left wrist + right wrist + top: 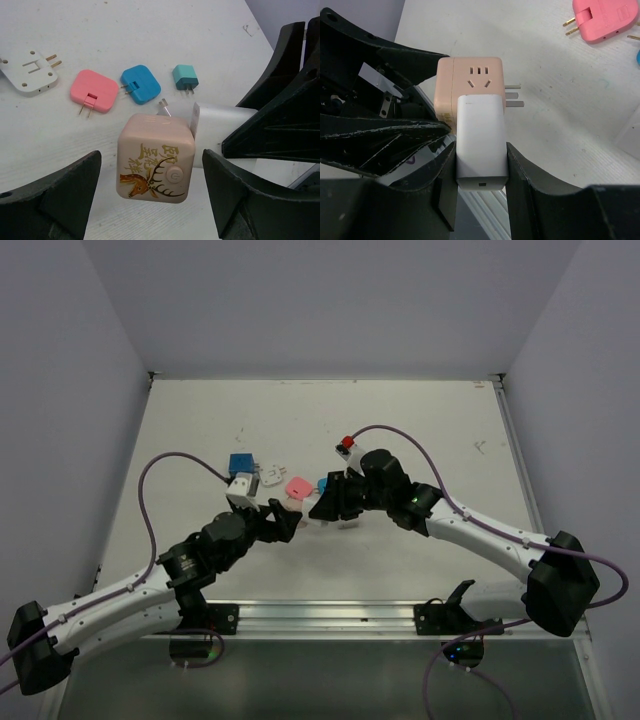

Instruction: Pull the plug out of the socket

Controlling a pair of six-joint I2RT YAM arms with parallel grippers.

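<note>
Soft, even light falls from above onto the matte white tabletop (400, 430), bright without hard glare. Faint, blurred shadows lie under the robot arms (480, 530) in the top view. In the left wrist view the pale pink cube socket (155, 157) with its gold deer print is sharp; the near black fingers (55, 200) look softer. In the right wrist view the white rectangular plastic plug (480, 135) nearly washes out, and dark fingers (545, 200) lose detail.

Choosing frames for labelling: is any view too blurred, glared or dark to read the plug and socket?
Top external: even light, sharp, but both are tiny and mostly hidden. Left wrist: pink cube socket crisp, its deer print legible. Right wrist: white plug bright yet clear-edged; the black fingers lose detail.
</note>
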